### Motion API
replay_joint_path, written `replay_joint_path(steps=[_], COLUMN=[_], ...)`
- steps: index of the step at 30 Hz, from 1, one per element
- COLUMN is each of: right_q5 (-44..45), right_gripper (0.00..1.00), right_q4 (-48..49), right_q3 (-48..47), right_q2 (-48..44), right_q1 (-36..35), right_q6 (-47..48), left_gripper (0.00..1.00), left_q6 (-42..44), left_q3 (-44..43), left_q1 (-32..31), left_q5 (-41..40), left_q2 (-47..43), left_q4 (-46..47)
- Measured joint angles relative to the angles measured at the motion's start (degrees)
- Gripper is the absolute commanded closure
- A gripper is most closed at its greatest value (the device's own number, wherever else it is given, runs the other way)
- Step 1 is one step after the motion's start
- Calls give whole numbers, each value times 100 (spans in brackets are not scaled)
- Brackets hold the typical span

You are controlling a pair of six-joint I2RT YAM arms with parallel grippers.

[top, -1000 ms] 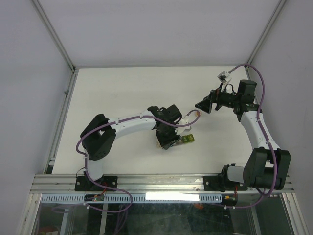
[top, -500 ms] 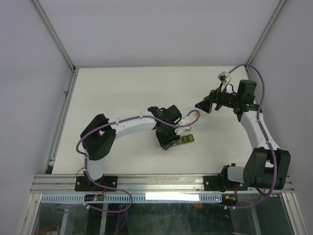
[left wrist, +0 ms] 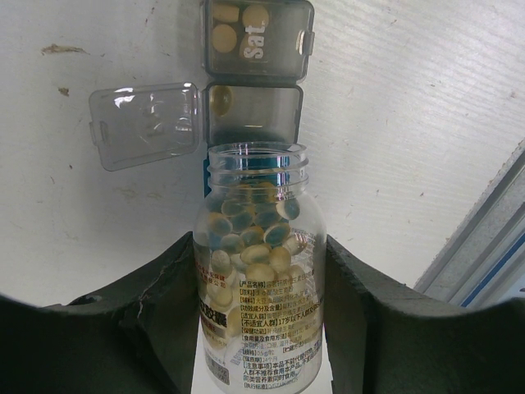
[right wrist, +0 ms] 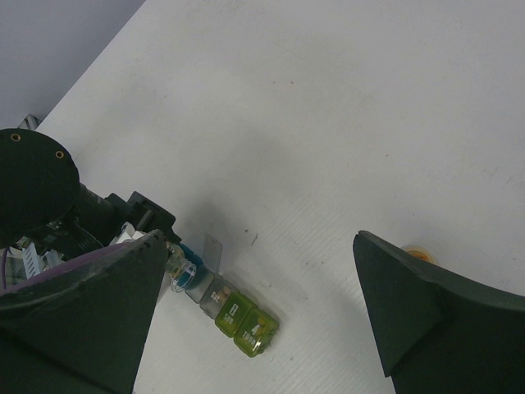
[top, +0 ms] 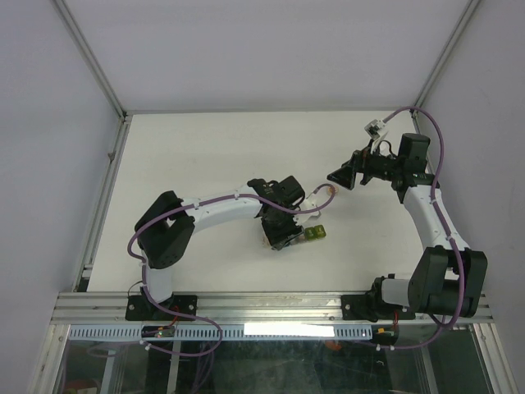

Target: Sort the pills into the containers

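Observation:
My left gripper (left wrist: 261,243) (top: 279,235) is shut on a clear, capless bottle (left wrist: 258,279) full of yellowish pills (left wrist: 256,246). The bottle's mouth points at the containers (top: 314,234) (right wrist: 234,316), a strip of small joined cells on the table. Right in front of the mouth is a grey cell (left wrist: 250,115) with its clear lid (left wrist: 143,123) flipped open to the left and one pill (left wrist: 220,100) inside. Beyond it, a shut cell marked "Sat" (left wrist: 256,39) holds a few pills. My right gripper (right wrist: 261,238) (top: 340,176) hangs open, well above the table, with nothing in it.
A small round orange-topped object (right wrist: 420,253) sits on the table beside my right finger. A metal rail (left wrist: 484,246) runs along the table's edge to the right of the left gripper. White walls enclose the table (top: 205,156) on three sides.

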State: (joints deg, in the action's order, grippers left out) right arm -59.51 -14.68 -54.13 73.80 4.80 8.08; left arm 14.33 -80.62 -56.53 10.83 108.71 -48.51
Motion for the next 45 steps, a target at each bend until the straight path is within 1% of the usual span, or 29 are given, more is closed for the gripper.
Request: replay_joint_path(steps=[27, 45], right_q5=[4, 9], right_gripper=[0, 1], right_q4=[-68, -68], right_q3=[-20, -20], right_q2=[22, 22], right_q1=[0, 0], right_q6=[59, 63], left_gripper=[100, 100], left_q6=[-4, -17], left_q3=[94, -109], left_q1=[2, 11], left_q5=[-74, -142], left_q2=[-120, -125], left_q4=[35, -142])
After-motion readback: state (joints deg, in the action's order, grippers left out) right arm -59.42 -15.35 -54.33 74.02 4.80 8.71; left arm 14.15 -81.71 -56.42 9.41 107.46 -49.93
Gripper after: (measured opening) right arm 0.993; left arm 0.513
